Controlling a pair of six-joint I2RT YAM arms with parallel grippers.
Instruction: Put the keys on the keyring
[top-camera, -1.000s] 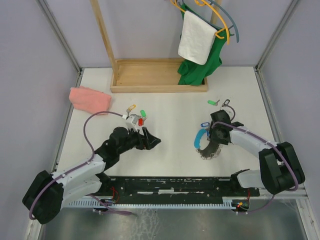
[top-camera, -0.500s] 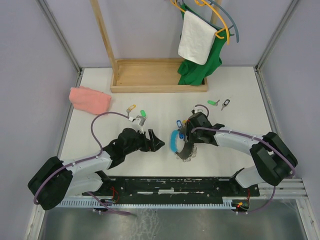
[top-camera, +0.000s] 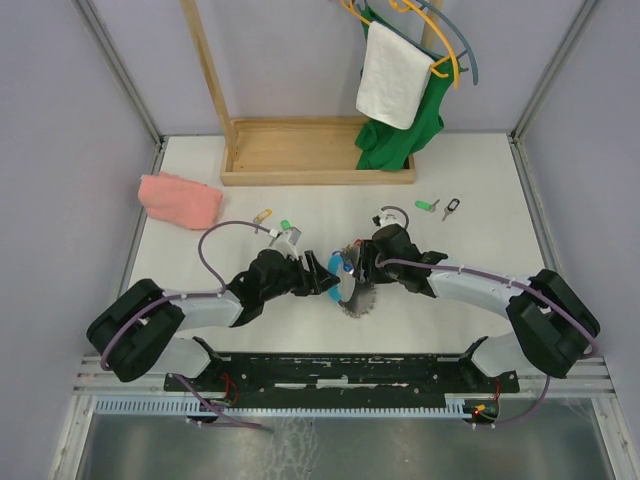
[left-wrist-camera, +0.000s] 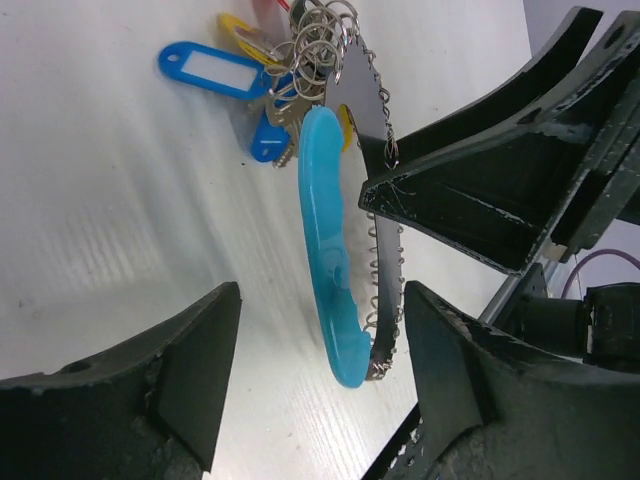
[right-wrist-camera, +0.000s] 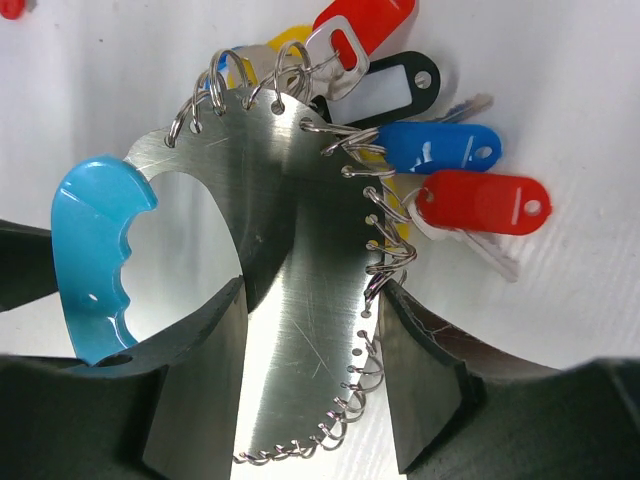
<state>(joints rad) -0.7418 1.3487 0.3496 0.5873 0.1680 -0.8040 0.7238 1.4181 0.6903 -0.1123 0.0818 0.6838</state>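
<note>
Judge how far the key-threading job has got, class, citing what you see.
Done: red-, blue- and black-tagged silver keys already hang on the curved steel keyring. In hand: the right gripper clamps it; the open left gripper straddles its light-blue plastic handle. Left: the green-tagged key and yellow-tagged key lie loose.

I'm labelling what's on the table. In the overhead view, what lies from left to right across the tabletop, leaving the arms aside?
Pink cloth → yellow-tagged key → green-tagged key → keyring → second green-tagged key → small dark key.
</note>
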